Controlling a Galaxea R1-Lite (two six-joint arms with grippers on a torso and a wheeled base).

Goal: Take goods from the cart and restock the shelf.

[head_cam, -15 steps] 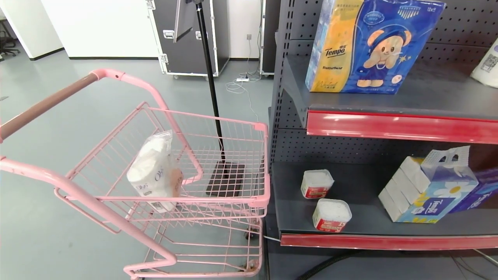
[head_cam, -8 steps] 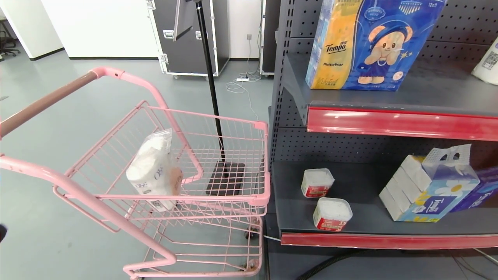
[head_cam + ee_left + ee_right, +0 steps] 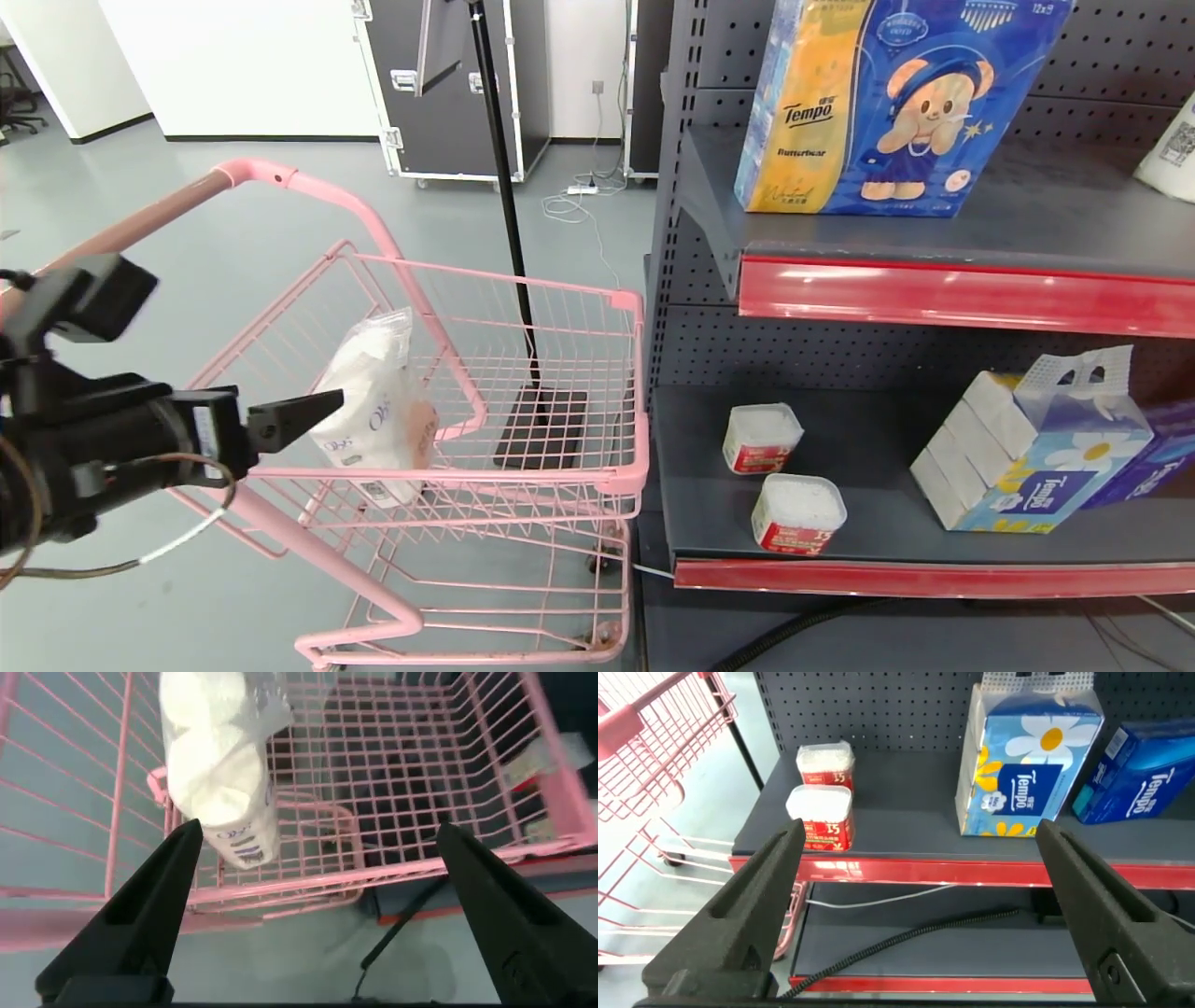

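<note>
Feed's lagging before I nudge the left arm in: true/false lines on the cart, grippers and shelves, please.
The clear bag of white cotton pads sits inside the pink wire cart. True.
The left gripper is shut on that bag. False: its jaws are open, nothing between them.
Two white tubs with red labels sit on the lower shelf. True.
The upper shelf is bare. False: a large blue-and-yellow tissue pack stands there.
The right gripper holds the daisy-printed tissue pack. False: it is open and empty; the pack sits on the lower shelf.
</note>
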